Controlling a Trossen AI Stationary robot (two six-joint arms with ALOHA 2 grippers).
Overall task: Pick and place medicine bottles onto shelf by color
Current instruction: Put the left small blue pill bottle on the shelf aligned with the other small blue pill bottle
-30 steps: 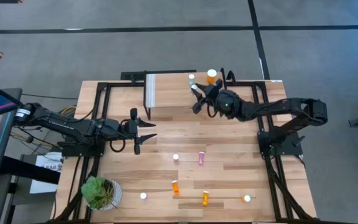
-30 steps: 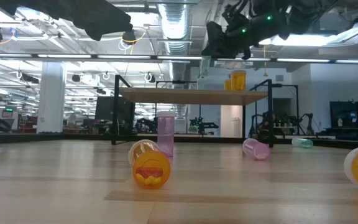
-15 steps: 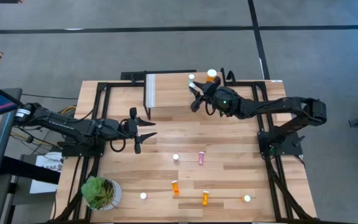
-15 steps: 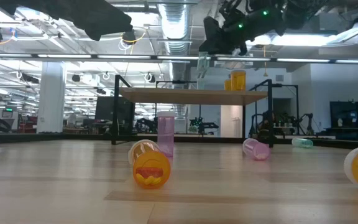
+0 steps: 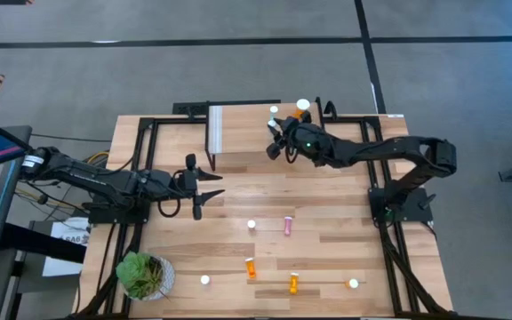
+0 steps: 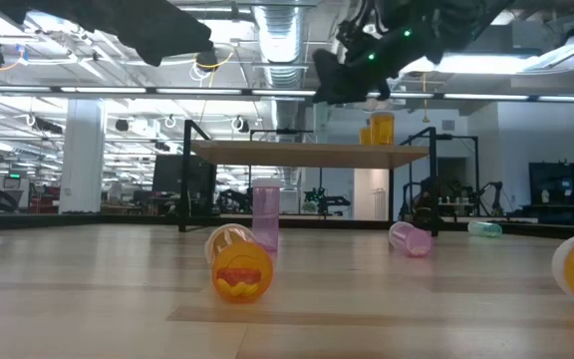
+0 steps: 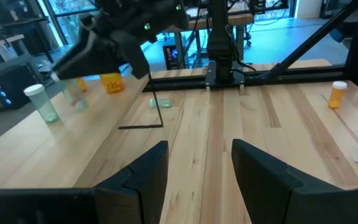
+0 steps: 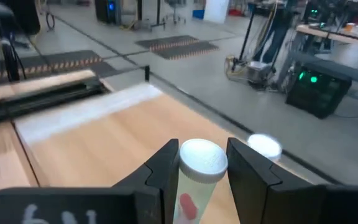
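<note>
While the left gripper [image 5: 204, 188] waits over the left half of the worktop [image 5: 327, 222] with its jaws apart and nothing between them, the right gripper [image 5: 276, 145] hangs above the shelf [image 5: 243, 129] at the far edge of the worktop, its jaws clenched on a bottle [image 8: 197, 180] with a white cap; the right wrist view shows that cap between the two dark fingers [image 8: 163, 174], with the shelf's light wood top and its white strip below. The held bottle's colour cannot be told for sure. On the shelf's right end stand an orange bottle [image 5: 302, 108] and a pale green bottle [image 5: 274, 113], close together near the far edge. The low view shows the orange one upright on the plank, and the right gripper dark above the shelf's right part. On the worktop itself more bottles are scattered: a pink bottle [image 5: 287, 226] lying near the middle, a white-capped one [image 5: 251, 225] upright just to its left, two orange bottles [image 5: 251, 267] lying toward the near edge, another upright one [image 5: 205, 280] left of them, and an orange one [image 5: 353, 284] toward the near right corner. A potted plant [image 5: 144, 275] sits at the near left corner.
</note>
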